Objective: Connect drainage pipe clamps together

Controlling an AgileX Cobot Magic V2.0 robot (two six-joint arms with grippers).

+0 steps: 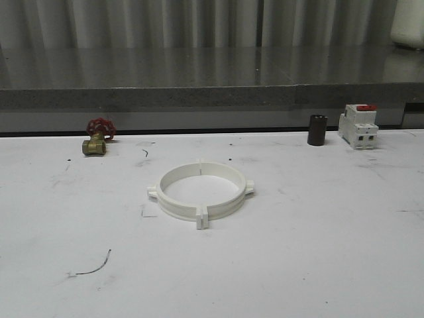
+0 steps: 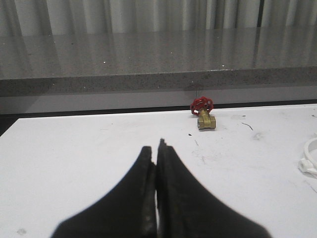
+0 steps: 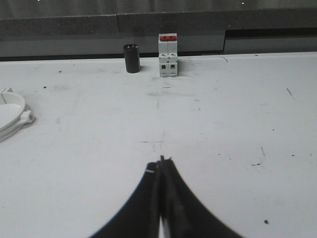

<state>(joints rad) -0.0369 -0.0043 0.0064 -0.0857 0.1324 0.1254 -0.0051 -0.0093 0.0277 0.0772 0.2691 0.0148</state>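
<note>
- The left pincer [image 2: 157, 148], seen from the left wrist camera, is made of two black fingers with a dull, matte finish.
- Each finger [image 2: 133, 198] is broad at its base and narrows in a smooth curve to a thin tip, so the pair together forms a pointed, tent-like outline.
- A thin dark seam runs between the two fingers along their inner edges.
- The right pincer [image 3: 161, 161], seen from the right wrist camera, has the same matte black colour and the same tapering, curved shape.
- One right finger [image 3: 143, 198] carries a small pale mark near its tip.
</note>
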